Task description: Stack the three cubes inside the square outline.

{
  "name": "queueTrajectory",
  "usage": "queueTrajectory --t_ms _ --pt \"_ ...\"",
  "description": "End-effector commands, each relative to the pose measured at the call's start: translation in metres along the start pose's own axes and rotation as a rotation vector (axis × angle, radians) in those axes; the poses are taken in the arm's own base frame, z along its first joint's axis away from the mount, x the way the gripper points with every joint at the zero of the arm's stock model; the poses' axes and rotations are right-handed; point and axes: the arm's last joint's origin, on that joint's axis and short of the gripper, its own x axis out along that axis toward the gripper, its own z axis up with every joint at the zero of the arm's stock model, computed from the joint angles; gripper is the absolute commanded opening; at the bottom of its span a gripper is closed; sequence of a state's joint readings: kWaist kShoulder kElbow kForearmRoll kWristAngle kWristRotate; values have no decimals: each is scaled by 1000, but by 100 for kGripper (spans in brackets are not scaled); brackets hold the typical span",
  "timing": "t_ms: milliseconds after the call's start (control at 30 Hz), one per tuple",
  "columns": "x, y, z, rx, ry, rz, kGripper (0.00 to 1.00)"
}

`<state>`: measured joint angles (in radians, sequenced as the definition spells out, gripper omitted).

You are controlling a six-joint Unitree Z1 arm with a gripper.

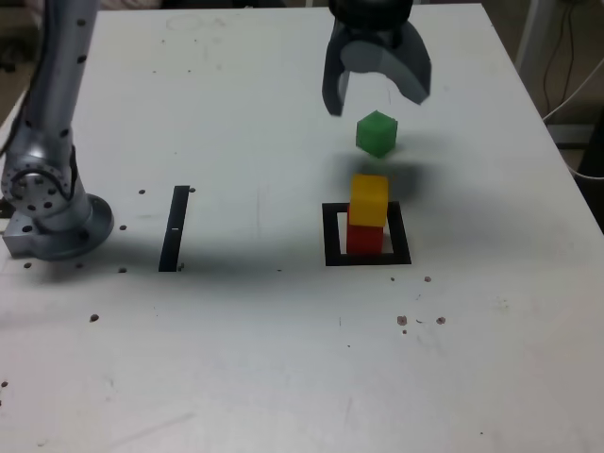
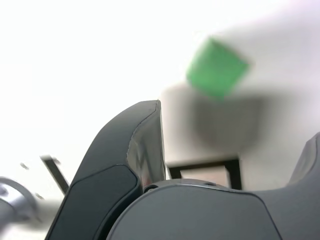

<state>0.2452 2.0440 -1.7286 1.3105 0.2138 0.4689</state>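
In the exterior view the yellow cube [image 1: 369, 200] sits on the red cube [image 1: 365, 238] inside the square outline [image 1: 331, 236]. The green cube [image 1: 377, 133] is tilted just behind the stack, and my gripper's shadow falls on the table near it, where it rests on the surface. My gripper [image 1: 377, 99] hangs open above the green cube with nothing between its fingers. The wrist view shows the green cube [image 2: 216, 68] blurred and tilted, clear of the dark fingers [image 2: 142, 145], with part of the square outline [image 2: 235, 167] below it.
A narrow black strip [image 1: 174, 228] lies on the white table [image 1: 283, 359] at the exterior view's left. The arm's silver base [image 1: 47, 203] stands at the left edge. Small dark specks dot the table. Cables hang past the right edge.
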Motion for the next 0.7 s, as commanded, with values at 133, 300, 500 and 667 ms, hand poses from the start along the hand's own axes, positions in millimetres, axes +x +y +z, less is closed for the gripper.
queueTrajectory --t_ms 133,300,500,667 --pt "12 14 -2 156 78 68 99" --pt "30 17 2 199 105 82 99" --pt "48 12 12 221 87 70 97" --pt "58 10 19 227 82 58 91"
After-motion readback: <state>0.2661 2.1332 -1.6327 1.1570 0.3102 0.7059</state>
